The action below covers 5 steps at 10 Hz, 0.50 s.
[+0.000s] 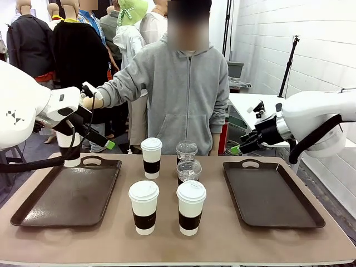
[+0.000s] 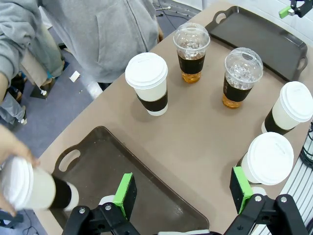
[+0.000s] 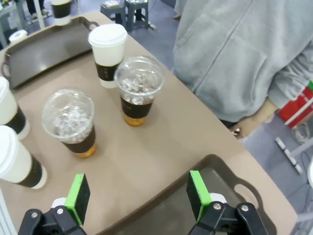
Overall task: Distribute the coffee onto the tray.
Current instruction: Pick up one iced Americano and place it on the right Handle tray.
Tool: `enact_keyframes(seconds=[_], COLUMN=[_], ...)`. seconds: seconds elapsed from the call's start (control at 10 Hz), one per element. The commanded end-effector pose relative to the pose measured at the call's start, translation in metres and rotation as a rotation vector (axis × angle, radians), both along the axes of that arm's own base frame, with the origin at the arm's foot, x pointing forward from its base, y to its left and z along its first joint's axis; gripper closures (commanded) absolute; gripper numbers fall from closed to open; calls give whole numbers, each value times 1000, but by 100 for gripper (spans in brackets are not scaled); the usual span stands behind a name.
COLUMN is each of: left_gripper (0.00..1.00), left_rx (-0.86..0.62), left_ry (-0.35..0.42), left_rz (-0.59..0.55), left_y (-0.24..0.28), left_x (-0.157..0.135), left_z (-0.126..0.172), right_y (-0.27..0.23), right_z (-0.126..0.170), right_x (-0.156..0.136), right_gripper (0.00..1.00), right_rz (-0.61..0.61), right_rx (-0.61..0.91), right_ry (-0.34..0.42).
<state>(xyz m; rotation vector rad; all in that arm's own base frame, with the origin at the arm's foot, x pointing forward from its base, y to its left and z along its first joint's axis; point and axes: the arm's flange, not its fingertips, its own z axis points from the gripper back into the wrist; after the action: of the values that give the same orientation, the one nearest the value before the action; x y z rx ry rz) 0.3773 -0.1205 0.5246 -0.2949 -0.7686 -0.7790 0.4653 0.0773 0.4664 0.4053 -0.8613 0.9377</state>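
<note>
Three white lidded cups with brown sleeves [image 1: 151, 157] [image 1: 144, 207] [image 1: 191, 207] and two clear dome-lidded cups of brown coffee [image 1: 186, 151] [image 1: 189, 169] stand on the table between the trays. Another sleeved cup [image 2: 34, 188] is at the far end of the left tray [image 1: 69, 194], with the person's hand [image 2: 10, 152] on its lid. My left gripper [image 2: 183, 193] hovers open above that tray, beside this cup. Above the far end of the right tray [image 1: 272, 194] my right gripper [image 3: 138, 193] also stands open, holding nothing.
The person in a grey hoodie [image 1: 186, 89] stands at the far table edge, one arm stretched toward the left tray. A white side table [image 1: 256, 108] and a stand are behind the right arm. The right tray is bare.
</note>
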Motion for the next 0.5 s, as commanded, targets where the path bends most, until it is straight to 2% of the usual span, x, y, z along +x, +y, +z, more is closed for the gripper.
enact_keyframes(seconds=[0.0, 0.4], left_gripper=[0, 0], left_rx=[-4, -4], left_ry=[2, 2], left_rz=[-2, -2], left_y=[2, 2], left_x=[1, 1], left_z=[0, 0], right_y=[2, 2], right_z=[2, 5], right_x=[-9, -3], right_gripper=[0, 0], right_rz=[12, 1], right_rx=[14, -7], right_ry=[-7, -7])
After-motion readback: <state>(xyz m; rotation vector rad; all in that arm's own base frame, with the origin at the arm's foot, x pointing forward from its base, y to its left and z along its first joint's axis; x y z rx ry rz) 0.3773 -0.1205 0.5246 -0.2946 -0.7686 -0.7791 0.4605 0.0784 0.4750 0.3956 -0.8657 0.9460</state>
